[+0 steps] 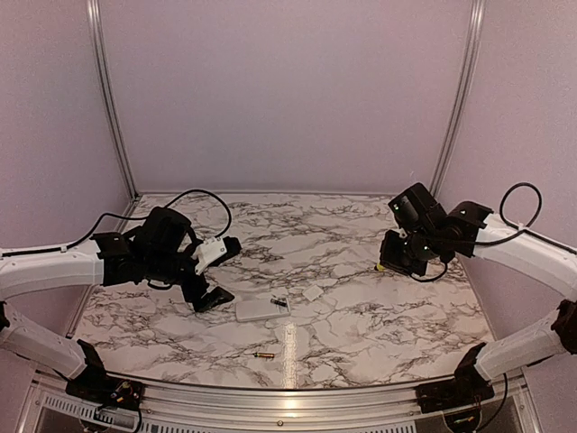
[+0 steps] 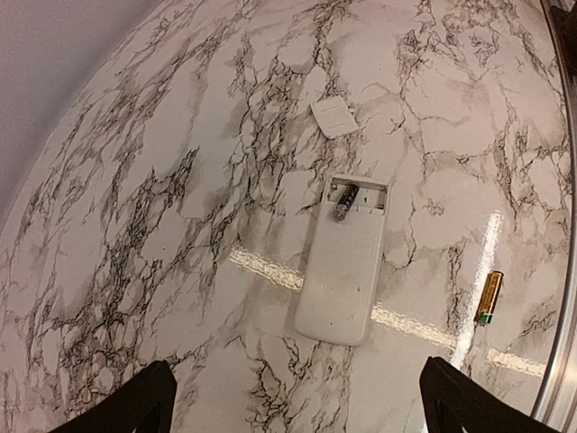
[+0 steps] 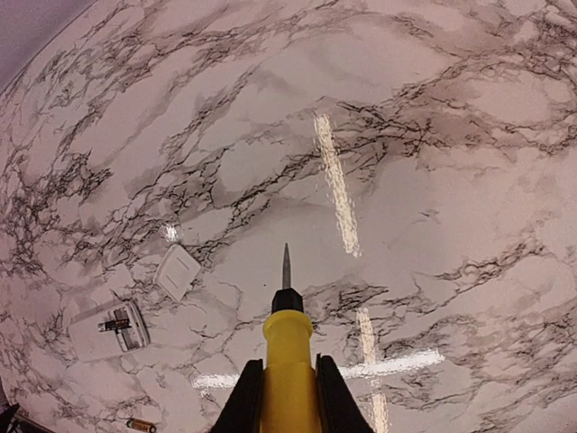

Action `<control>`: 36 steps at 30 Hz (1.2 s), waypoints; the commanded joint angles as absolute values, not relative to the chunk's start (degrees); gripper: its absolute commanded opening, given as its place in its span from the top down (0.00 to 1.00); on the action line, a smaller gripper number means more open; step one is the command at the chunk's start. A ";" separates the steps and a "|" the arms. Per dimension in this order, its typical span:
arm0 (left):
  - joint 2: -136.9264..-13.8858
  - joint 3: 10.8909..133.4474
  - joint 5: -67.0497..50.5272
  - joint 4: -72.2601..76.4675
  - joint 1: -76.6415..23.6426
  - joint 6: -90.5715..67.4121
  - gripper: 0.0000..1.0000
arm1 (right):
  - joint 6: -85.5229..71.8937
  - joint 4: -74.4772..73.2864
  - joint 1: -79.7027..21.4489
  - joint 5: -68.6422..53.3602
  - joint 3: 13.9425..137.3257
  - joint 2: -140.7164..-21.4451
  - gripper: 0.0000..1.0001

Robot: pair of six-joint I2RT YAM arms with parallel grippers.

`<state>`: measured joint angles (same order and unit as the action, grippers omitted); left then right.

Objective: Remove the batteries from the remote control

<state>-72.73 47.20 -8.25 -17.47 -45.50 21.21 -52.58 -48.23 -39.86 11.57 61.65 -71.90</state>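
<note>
Left tool (image 2: pixel 293 406) spread wide, empty, remote control (image 2: pixel 343 271) ahead; right tool (image 3: pixel 288 401) grips screwdriver (image 3: pixel 288 347)

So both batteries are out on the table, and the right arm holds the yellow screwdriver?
No. The left wrist view shows the dark battery still in the remote control; only the gold battery lies on the table. The right gripper does hold the screwdriver.

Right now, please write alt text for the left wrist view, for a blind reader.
A white remote control lies on a marble table, its recess open with one dark battery inside. A gold battery lies apart at right; the cover lies beyond.
</note>
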 commanded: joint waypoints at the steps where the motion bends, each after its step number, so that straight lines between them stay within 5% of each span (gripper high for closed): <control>1: -73.80 46.26 -9.77 -21.34 -47.11 26.30 0.01 | -51.08 -39.96 -35.91 12.32 59.97 -72.25 1.00; 17: -84.69 49.12 -6.53 -16.63 -49.92 26.76 0.01 | -39.46 -29.70 -35.42 22.29 59.13 -83.39 1.00; 29: -94.06 57.68 -14.80 -13.68 -49.92 26.85 0.20 | -34.41 -31.32 -35.42 9.60 60.88 -78.18 1.00; 36: -99.37 63.39 -14.64 -17.92 -49.94 28.99 0.21 | -34.39 -30.57 -35.46 -1.28 59.95 -72.66 1.00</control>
